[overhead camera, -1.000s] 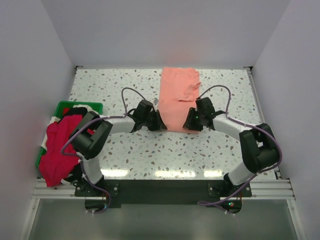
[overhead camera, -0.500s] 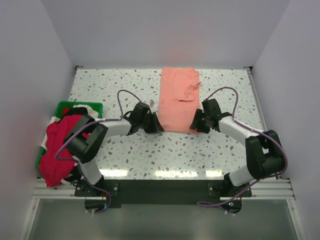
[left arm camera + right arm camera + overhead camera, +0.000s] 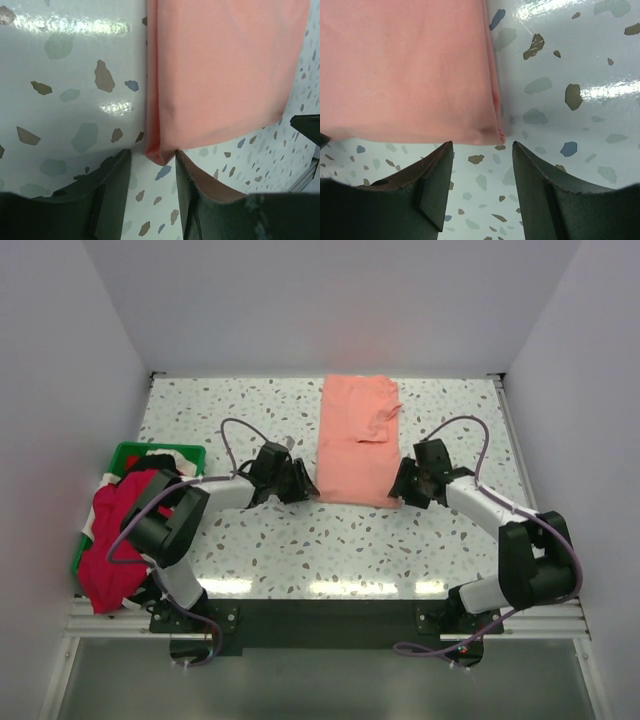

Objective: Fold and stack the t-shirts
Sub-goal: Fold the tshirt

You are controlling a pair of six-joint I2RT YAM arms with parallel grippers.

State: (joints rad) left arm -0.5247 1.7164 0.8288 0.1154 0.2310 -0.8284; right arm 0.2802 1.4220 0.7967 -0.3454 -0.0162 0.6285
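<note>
Both claws at the near corners of the pink shirt point(image 3: 357, 440) — nothing gripped.
Fingers parted on left claw point(image 3: 152, 159), shirt corner between its tips; right claw point(image 3: 482, 146) parted too — corner just ahead.

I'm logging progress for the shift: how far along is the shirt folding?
Done: the salmon-pink shirt lies on the table, folded into a long strip. In hand: the left claw and right claw sit open at its near corners, gripping nothing. Left: probably another fold, then the crimson shirt heaped over the green bin. No stack exists yet.
</note>
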